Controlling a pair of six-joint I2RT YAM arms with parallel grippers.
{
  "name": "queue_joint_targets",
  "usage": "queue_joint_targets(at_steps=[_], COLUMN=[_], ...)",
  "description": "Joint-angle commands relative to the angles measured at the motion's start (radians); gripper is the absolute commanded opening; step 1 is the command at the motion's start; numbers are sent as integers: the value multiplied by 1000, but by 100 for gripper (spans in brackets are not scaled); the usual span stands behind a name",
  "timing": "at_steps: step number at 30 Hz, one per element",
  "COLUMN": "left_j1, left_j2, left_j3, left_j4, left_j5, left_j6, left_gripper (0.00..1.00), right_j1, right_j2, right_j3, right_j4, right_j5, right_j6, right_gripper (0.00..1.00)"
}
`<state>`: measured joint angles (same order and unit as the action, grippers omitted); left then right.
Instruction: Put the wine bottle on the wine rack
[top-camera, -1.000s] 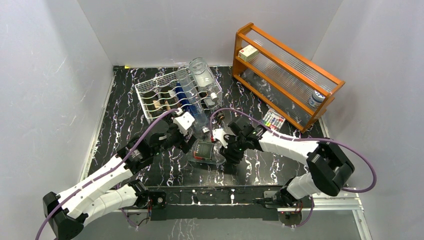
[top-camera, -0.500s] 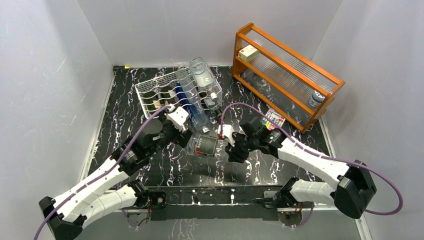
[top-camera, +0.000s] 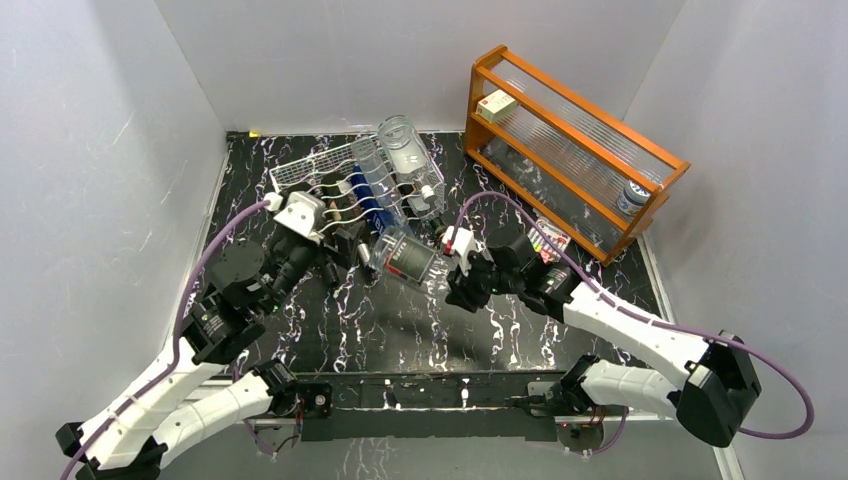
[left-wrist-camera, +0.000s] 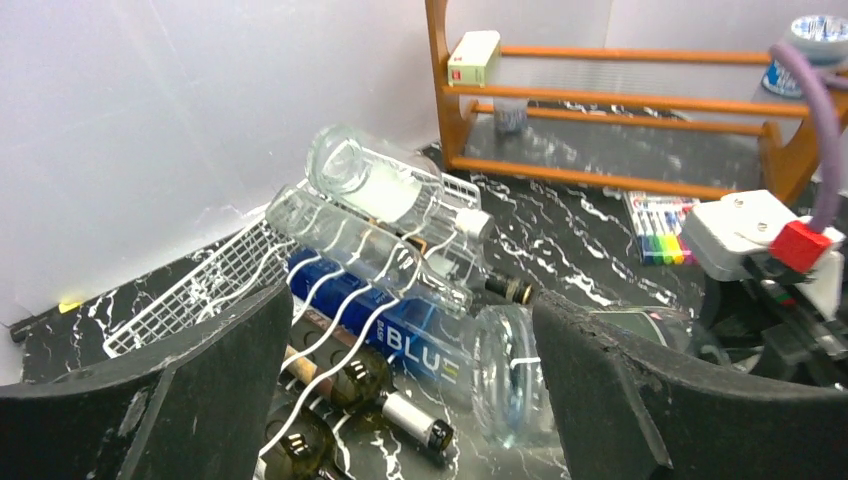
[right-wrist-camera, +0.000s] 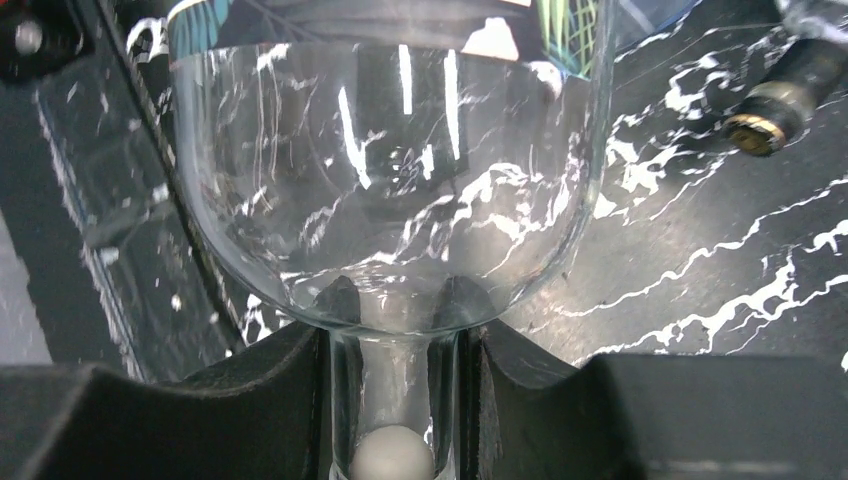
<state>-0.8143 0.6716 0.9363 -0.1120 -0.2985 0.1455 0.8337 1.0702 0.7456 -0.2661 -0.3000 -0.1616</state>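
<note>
The wine bottle (top-camera: 405, 258) is clear glass with a dark label. It lies tilted above the table, its base toward the white wire wine rack (top-camera: 300, 175). My right gripper (top-camera: 466, 276) is shut on its neck; in the right wrist view the fingers (right-wrist-camera: 300, 400) clamp the neck below the bottle's shoulder (right-wrist-camera: 390, 180). My left gripper (top-camera: 345, 252) is open just left of the base. In the left wrist view the bottle's base (left-wrist-camera: 510, 375) is beyond the wide-open jaws, partly behind the right finger (left-wrist-camera: 640, 400). The rack (left-wrist-camera: 190, 290) holds several bottles, one of them blue (left-wrist-camera: 400, 335).
An orange wooden shelf (top-camera: 570, 140) stands at the back right, with a white box (top-camera: 497, 104) and a can (top-camera: 632, 197) on it. A marker pack (top-camera: 547, 240) lies before it. Bottle necks (left-wrist-camera: 425, 425) stick out of the rack's front. Grey walls enclose the table.
Both arms have moved away from the near edge toward the rack. The right gripper carried the bottle up to the rack's front. The left gripper swung left and back.
</note>
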Motion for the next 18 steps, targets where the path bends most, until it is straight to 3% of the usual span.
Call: queue_joint_targets(at_steps=[1, 18], left_j1=[3, 4], left_j2=[-39, -121], left_j3=[48, 62], left_j4=[73, 80], left_j5=[-42, -167], left_j6=[-10, 22], left_gripper=[88, 90], right_j1=[12, 113], right_j2=[24, 545], right_j3=[140, 637], right_j4=[402, 525], right_j5=[56, 369], right_j6=[129, 403], right_gripper=[0, 0])
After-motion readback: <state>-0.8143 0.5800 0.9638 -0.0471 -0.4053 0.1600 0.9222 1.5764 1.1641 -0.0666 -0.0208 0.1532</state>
